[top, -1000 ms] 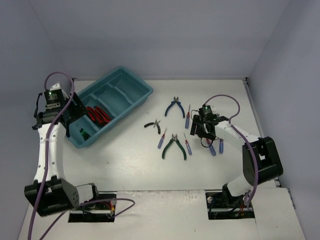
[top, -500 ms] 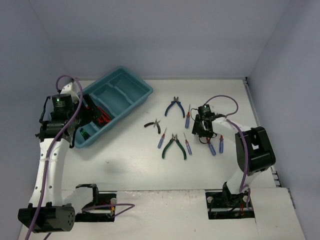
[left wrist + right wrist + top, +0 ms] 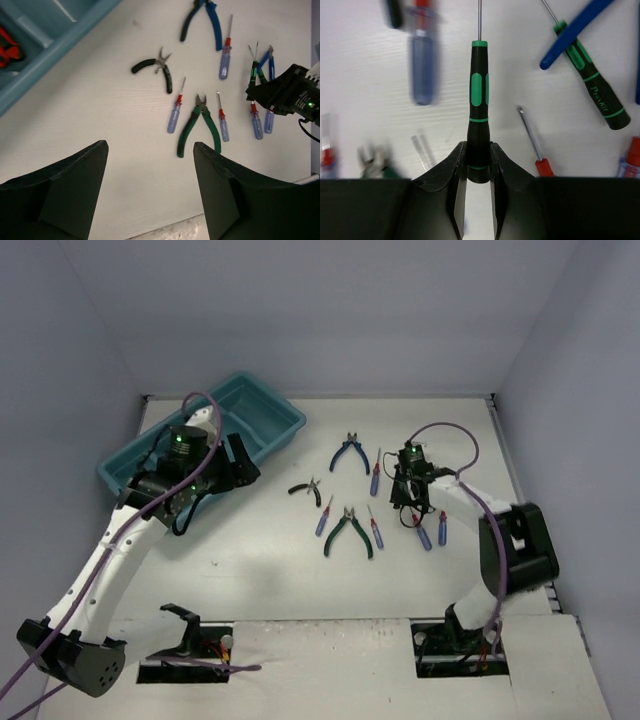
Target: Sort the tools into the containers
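My right gripper (image 3: 479, 150) is shut on the butt end of a black-and-green screwdriver (image 3: 479, 100), whose shaft points away from me. In the top view the right gripper (image 3: 407, 496) is low over the tools at the table's right. My left gripper (image 3: 150, 145) is open with nothing between its fingers, and hangs above bare table between the teal tray (image 3: 272, 418) and the tools. Green pliers (image 3: 197, 125), black pliers (image 3: 155, 67), blue pliers (image 3: 205, 22) and several blue-handled screwdrivers lie loose. Red-handled tools (image 3: 6, 47) lie in the tray (image 3: 50, 47).
A second black-and-green screwdriver (image 3: 595, 95) lies right of my right gripper under a blue handle (image 3: 575, 30). A thin red-collared screwdriver (image 3: 540, 162) lies close to the right finger. A blue-handled screwdriver (image 3: 424, 70) lies to the left. Grey walls enclose the table.
The right gripper has closed on the black-and-green screwdriver. The left arm has swung from over the tray rightward, out over the table, still open.
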